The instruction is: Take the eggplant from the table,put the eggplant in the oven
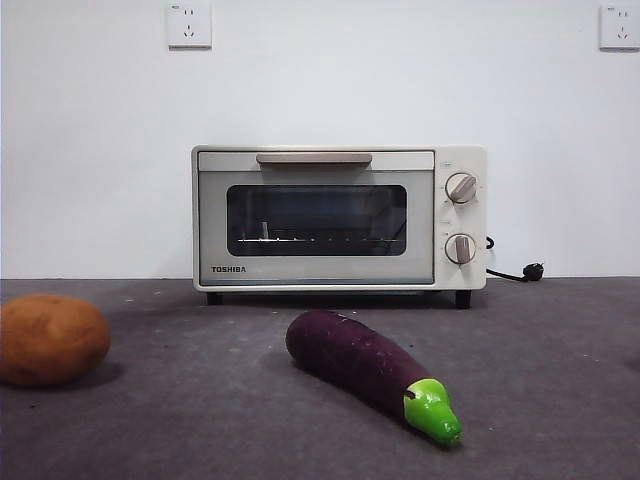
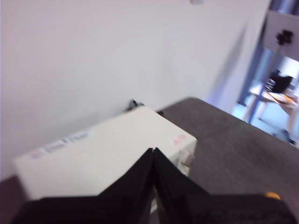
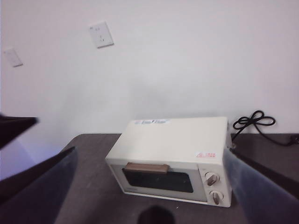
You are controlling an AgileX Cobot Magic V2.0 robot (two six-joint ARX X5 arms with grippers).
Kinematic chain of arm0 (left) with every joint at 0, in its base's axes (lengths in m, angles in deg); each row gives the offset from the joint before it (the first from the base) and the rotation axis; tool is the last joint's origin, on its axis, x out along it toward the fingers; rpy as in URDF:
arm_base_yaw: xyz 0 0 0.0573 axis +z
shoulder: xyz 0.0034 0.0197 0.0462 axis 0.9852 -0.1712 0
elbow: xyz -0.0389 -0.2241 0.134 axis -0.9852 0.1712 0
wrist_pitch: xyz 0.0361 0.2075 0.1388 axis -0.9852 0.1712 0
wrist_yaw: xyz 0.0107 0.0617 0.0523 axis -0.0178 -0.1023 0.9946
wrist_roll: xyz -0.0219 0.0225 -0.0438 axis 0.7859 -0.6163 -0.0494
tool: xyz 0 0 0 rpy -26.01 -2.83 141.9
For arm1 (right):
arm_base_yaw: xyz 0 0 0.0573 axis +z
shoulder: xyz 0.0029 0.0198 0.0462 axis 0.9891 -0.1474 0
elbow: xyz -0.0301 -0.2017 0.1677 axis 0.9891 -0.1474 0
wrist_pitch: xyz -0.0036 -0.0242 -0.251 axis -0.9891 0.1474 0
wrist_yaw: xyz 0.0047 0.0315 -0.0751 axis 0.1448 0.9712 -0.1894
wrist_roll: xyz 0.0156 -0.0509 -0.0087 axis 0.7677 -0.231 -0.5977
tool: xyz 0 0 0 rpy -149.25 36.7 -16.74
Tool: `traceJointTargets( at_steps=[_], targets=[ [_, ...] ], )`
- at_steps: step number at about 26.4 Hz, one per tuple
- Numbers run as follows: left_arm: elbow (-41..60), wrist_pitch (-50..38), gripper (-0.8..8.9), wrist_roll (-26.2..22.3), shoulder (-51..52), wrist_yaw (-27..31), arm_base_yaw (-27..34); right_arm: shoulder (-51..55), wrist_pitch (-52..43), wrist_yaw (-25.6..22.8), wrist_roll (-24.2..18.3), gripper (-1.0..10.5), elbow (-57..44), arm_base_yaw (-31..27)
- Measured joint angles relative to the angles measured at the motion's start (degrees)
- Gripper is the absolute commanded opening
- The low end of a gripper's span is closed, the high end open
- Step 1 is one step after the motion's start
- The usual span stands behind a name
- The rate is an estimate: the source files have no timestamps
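You see a glossy dark purple eggplant [image 1: 362, 362] with a bright green cap, a cream-white oven [image 1: 340, 218] with dark glass, an orange-brown potato [image 1: 52, 339], and a dark grey tabletop [image 1: 200, 430].

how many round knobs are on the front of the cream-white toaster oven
2. Both sit on the right side of the cream-white toaster oven, one above the other: the upper round knob and the lower round knob, beside the dark glass door. None look hidden.

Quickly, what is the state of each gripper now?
Left gripper: closed, holding nothing, raised high in front of the oven.
Right gripper: open, holding nothing.
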Motion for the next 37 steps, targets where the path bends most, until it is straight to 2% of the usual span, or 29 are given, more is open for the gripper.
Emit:
traceJointTargets(
  at_steps=[11,18,32,37],
  targets=[
    [0.00,-1.97,-0.06,-2.58,-15.98,-1.33,-0.09,0.00,4.17,2.69,0.17,5.7,0.00,0.00],
    [0.00,-2.69,-0.05,-5.44,-24.09,-1.60,-0.50,0.00,5.57,7.02,0.20,5.7,0.00,0.00],
    [0.00,-7.74,-0.05,-7.82,-29.31,-0.72,-2.89,0.00,7.61,7.28,0.20,5.7,0.00,0.00],
    [0.00,-8.26,-0.05,-9.51,-29.53,2.38,-3.61,0.00,7.63,7.30,0.22,5.7,0.00,0.00]
  ],
)
